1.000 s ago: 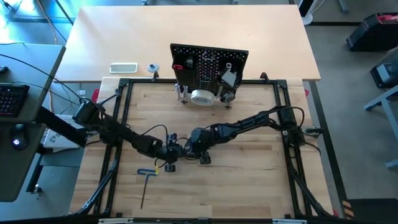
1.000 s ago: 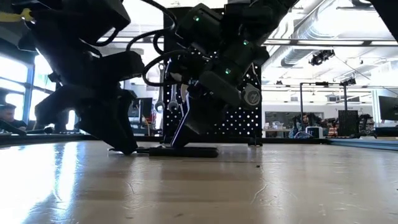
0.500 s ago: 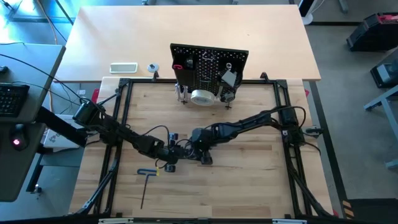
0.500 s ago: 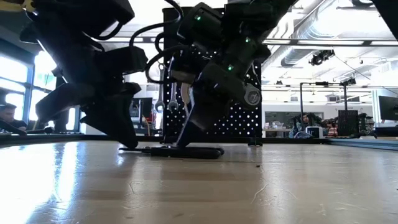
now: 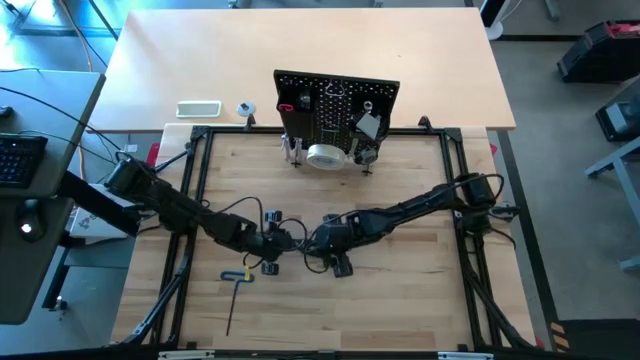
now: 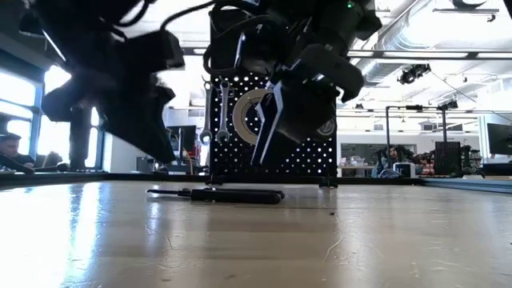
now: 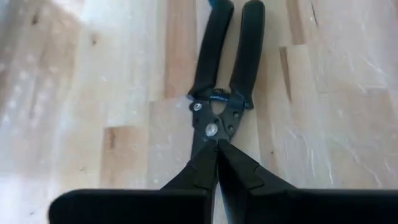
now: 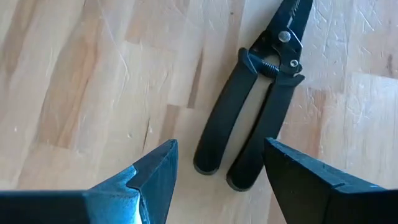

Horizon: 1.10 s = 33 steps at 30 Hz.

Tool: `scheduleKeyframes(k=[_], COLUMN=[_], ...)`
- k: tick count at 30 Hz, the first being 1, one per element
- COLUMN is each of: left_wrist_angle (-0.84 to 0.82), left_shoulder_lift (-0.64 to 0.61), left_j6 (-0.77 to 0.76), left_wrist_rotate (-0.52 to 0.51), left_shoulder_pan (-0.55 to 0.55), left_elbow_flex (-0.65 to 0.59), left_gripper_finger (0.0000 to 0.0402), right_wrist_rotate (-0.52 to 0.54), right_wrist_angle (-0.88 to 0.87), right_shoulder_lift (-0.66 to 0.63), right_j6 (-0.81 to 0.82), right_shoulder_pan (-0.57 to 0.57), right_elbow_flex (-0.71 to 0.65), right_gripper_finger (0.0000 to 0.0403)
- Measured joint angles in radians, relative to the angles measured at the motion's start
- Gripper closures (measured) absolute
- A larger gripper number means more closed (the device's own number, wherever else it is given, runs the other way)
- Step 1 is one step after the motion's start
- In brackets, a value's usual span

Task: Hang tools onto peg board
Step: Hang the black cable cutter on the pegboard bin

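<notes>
Left gripper (image 7: 217, 165) shut on nothing above pliers (image 7: 224, 74) nose; right gripper (image 8: 221, 171) apart above handles.

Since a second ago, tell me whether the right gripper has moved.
Yes. In the high view the right gripper has backed off, away from the peg board, its fingers off the pliers.

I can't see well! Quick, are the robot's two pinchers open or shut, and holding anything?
Left gripper: shut, holding nothing, above the nose of the black-handled pliers lying on the wooden table.
Right gripper: open, holding nothing, above the pliers' handles.
</notes>
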Motion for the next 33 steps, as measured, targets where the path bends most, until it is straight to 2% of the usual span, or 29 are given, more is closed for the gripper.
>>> scheduleKeyframes(k=[4,6,8,16,21,27,33], left_wrist_angle=[-0.046,-0.062,-0.06,-0.043,0.002,0.04,0.038], left_shoulder_lift=[-0.032,-0.027,-0.011,0.096,0.156,0.163,0.163], left_j6=[-0.009,-0.009,-0.016,-0.018,-0.012,0.0,-0.008], left_wrist_rotate=[0.008,0.047,0.085,0.129,0.133,0.136,0.143], left_shoulder_pan=[0.01,0.025,0.036,0.082,0.101,0.101,0.104], left_elbow_flex=[-0.003,-0.004,-0.004,0.0,0.004,0.001,0.0], left_gripper_finger=[0.0394,0.0394,0.0394,0.0394,0.0394,0.0394,0.0394], right_wrist_rotate=[0.023,0.023,0.023,0.015,0.006,0.012,0.012], right_wrist_angle=[-0.015,-0.014,-0.014,-0.013,-0.013,-0.018,-0.122], right_shoulder_lift=[0.0,0.0,0.0,-0.002,-0.003,-0.009,-0.012], right_j6=[0.001,0.002,0.002,0.031,0.039,0.05,0.144], right_shoulder_pan=[0.008,0.008,0.008,0.008,0.008,0.008,-0.005], right_elbow_flex=[0.0,0.0,0.0,0.0,0.001,0.002,0.002], right_gripper_finger=[0.0171,0.0171,0.0171,0.0171,0.0171,0.0171,0.0171])
